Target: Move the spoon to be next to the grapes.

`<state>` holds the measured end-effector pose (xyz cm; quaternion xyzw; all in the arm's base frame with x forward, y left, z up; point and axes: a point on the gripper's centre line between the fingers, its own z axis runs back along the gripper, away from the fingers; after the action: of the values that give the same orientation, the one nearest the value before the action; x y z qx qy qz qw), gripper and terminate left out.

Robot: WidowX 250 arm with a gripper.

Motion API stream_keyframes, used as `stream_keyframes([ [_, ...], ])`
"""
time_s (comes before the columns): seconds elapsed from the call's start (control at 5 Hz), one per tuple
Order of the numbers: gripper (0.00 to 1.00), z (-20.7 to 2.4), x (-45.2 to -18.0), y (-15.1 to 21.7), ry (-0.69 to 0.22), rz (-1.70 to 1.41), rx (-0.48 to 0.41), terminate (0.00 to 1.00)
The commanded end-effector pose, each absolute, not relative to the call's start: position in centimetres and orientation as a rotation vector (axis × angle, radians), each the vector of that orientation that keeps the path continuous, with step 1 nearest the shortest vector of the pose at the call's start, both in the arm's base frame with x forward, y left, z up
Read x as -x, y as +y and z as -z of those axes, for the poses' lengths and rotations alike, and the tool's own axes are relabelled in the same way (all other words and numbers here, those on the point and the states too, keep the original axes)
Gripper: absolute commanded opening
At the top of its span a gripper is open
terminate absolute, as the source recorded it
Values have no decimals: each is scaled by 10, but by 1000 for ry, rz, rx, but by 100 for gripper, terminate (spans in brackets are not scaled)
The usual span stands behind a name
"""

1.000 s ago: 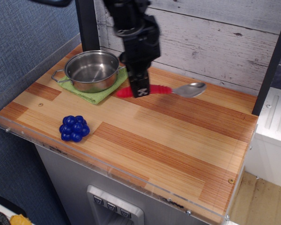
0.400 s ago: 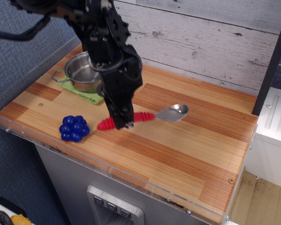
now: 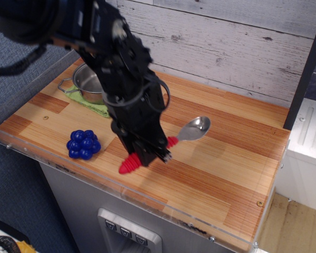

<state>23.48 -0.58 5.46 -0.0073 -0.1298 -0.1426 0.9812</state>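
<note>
The black robot arm reaches in from the upper left and slants down across the middle of the wooden-plank desk [image 3: 221,168], its bulky wrist pointing toward the desk's front edge. Its body covers much of the small steel pot [image 3: 88,84] at the back left, which sits on a green cloth [image 3: 92,104]; only the pot's left side and one handle show. Behind the desk runs a whitewashed plank wall [image 3: 226,37], and a clear plastic rim [image 3: 21,79] borders the desk's left and front edges.

The black gripper [image 3: 150,152] sits low near the front edge, closed around the ribbed red handle of the spoon with a red handle and shiny silver bowl [image 3: 192,129]. The spoon lies on a slant: the handle's tip pokes out below the gripper toward the front, and the metal bowl rises to the upper right. Whether the spoon touches the desk or hangs just above it is hard to tell from this angle.

The cluster of glossy dark blue toy grapes [image 3: 83,144] rests on the desk to the left of the gripper, near but apart from the red handle tip.
</note>
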Motion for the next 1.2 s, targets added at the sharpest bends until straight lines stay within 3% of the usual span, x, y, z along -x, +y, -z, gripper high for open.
stream_keyframes([
  [0.0, 0, -45, -248, -32, -394, -98, -32, 0],
  [0.2, 0, -39, -253, -31, -418, -195, -10, 0],
  [0.4, 0, -45, -254, -28, -422, -218, -38, 0],
  [0.8, 0, -34, -254, -24, -382, -233, -83, 0],
  [1.0, 100, -32, -254, -22, -378, -232, -74, 0],
])
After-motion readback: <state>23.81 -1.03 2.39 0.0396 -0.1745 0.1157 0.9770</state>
